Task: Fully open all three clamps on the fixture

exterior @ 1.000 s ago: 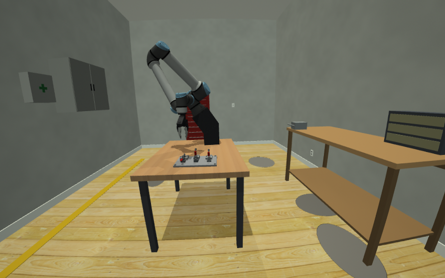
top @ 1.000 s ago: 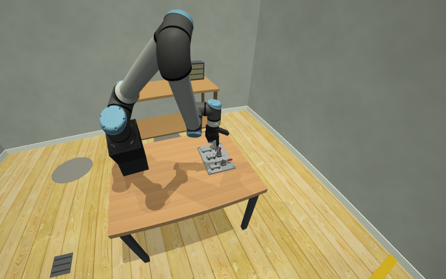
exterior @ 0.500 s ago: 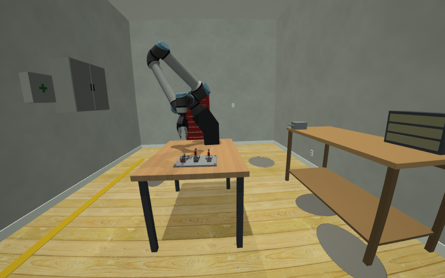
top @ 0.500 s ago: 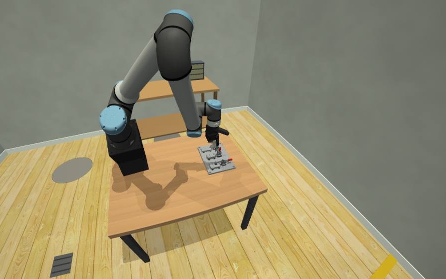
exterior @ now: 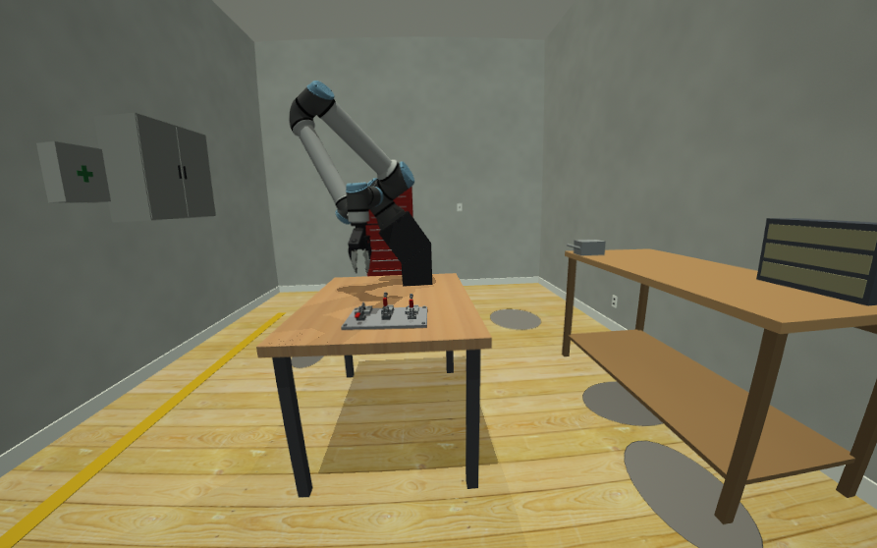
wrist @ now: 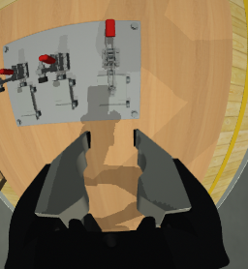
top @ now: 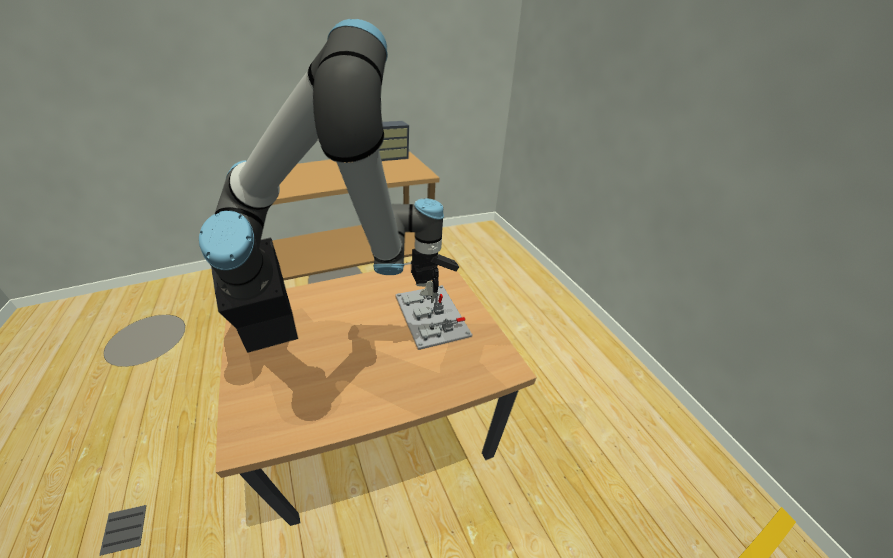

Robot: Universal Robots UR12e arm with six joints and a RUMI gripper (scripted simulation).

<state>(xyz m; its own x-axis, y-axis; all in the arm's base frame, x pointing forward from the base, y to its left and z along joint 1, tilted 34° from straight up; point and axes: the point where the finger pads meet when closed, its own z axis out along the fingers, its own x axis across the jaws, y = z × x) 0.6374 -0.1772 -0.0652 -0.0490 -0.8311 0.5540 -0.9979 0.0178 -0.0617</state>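
Note:
A grey fixture plate [wrist: 72,70] lies on the wooden table and carries three toggle clamps with red handles. In the wrist view the right clamp [wrist: 109,48] has its handle lying flat along the plate. The middle clamp [wrist: 54,65] and the left clamp [wrist: 14,77] have their handles raised. The plate also shows in the top view [top: 433,319] and in the exterior view [exterior: 384,316]. My gripper [wrist: 111,132] hangs well above the table, just off the plate's edge on the flat-handled clamp's side. Its fingers stand partly apart with nothing between them. The gripper also shows in the exterior view [exterior: 359,262].
The robot's black base [top: 258,305] stands on the table's far side. A wooden shelf bench [exterior: 734,300] with a drawer box [exterior: 840,258] stands apart from the table. A yellow floor line [exterior: 128,436] runs along one side.

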